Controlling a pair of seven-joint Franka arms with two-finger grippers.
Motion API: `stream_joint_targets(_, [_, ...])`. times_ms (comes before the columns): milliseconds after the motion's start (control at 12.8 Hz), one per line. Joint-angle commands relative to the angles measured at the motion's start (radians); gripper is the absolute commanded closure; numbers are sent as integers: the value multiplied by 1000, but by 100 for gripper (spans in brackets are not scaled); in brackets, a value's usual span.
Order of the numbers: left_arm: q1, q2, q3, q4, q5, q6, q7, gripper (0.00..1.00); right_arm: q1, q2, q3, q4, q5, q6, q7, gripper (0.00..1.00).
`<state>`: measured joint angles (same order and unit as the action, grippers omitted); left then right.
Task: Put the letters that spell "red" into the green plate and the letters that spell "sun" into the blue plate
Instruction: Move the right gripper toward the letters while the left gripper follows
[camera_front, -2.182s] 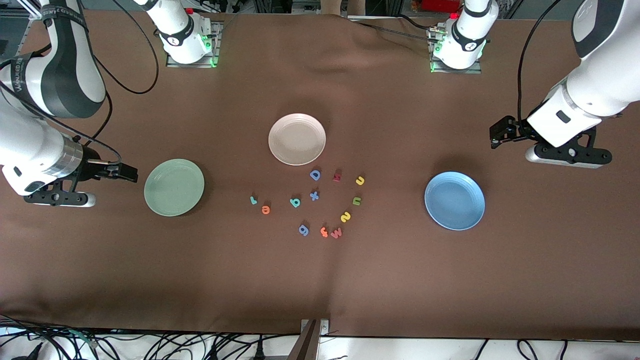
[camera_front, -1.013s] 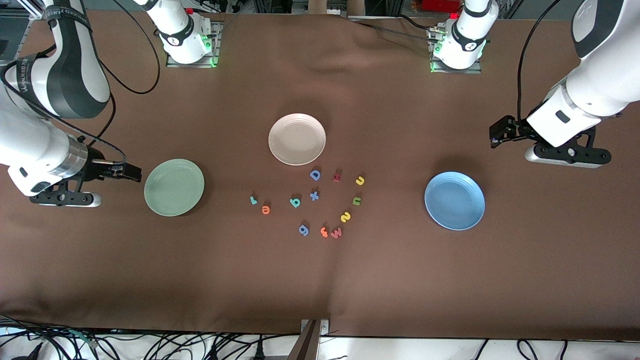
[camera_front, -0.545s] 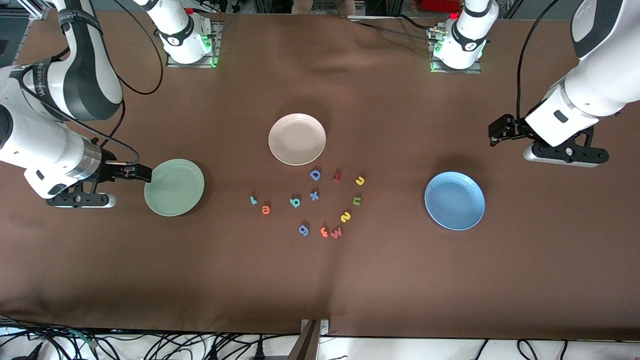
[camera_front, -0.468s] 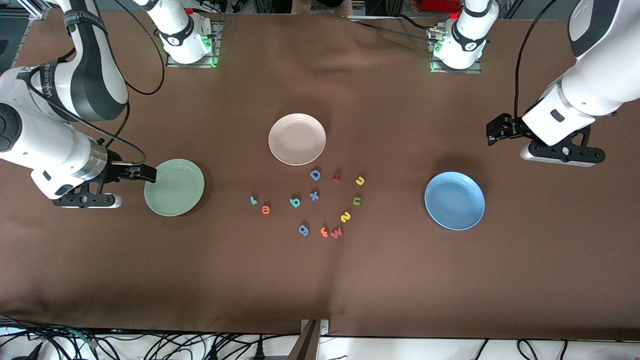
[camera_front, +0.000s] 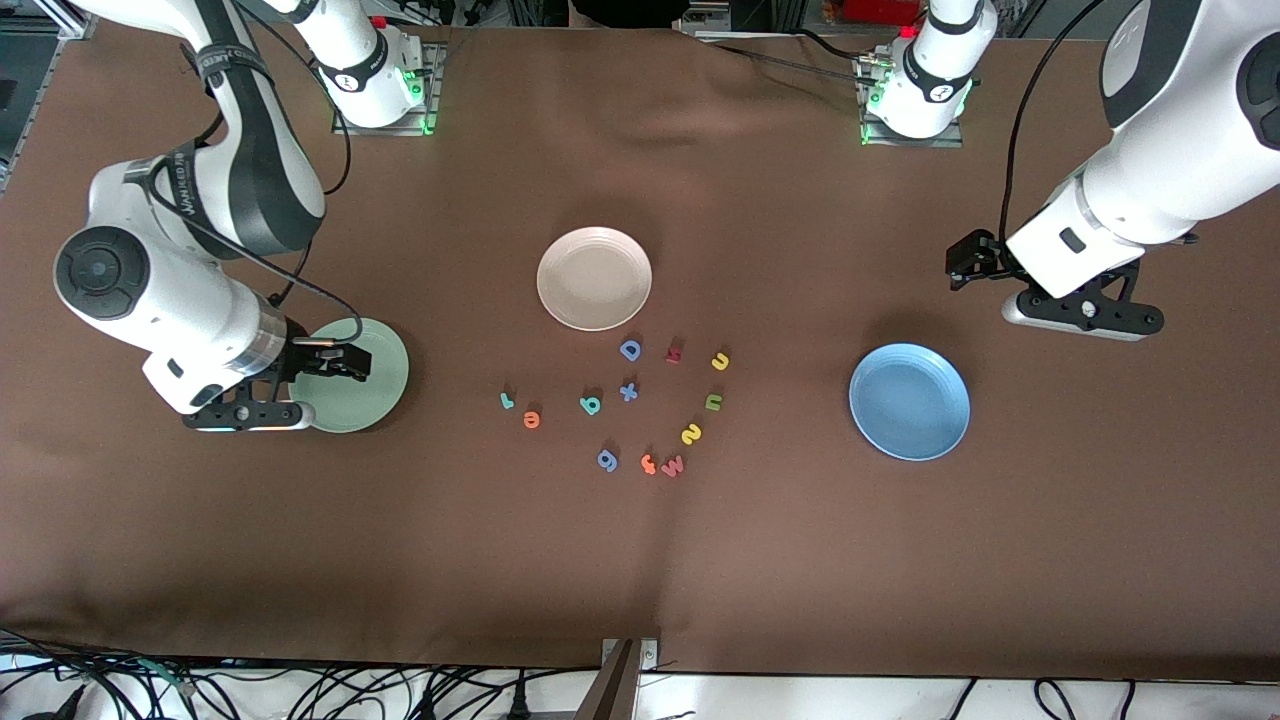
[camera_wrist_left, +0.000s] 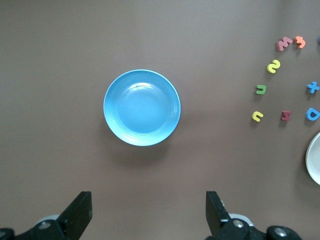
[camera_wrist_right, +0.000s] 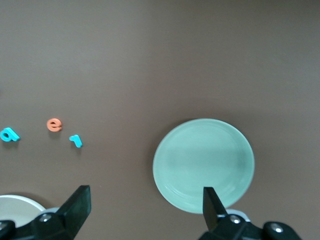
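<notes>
Tabletop brown, wrinkled. Green plate at 9 o'clock of letter cluster, blue plate at 3 o'clock; both empty.

My right fingers wide, holding nothing, over green plate. My left fingers wide, empty, over bare cloth at 1 o'clock of blue plate.

Teal r, orange e, teal d; yellow s, yellow u, olive n all on cloth.

Risk: letters tiny, crowded; wide fingers may nudge neighbour or grab blue D instead of d.
</notes>
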<state>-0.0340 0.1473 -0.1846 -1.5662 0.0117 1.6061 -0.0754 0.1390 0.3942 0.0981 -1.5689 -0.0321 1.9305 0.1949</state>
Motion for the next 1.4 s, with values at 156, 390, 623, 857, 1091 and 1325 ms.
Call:
stream_joint_targets(156, [-3, 84, -1, 28, -25, -14, 19, 0, 80, 115, -6, 32, 0, 100, 9, 1])
stream_joint_targets(390, [-59, 173, 0, 28, -53, 71, 16, 0, 144, 201, -6, 64, 0, 130, 69, 0])
stream_joint_targets(623, [-121, 291, 1, 21, -55, 248, 9, 0, 198, 273, -6, 69, -3, 151, 130, 0])
stream_joint_targets(857, [-200, 402, 1, 18, -56, 444, 5, 0, 217, 331, -8, 67, -38, 231, 132, 1])
stream_joint_targets(1091, [-240, 481, -1, -15, -61, 590, 2, 0, 214, 359, -8, 58, -46, 232, 135, 1])
stream_joint_targets(1325, [-297, 482, -7, -182, -133, 815, -24, 0, 217, 373, -8, 53, -38, 232, 136, 5])
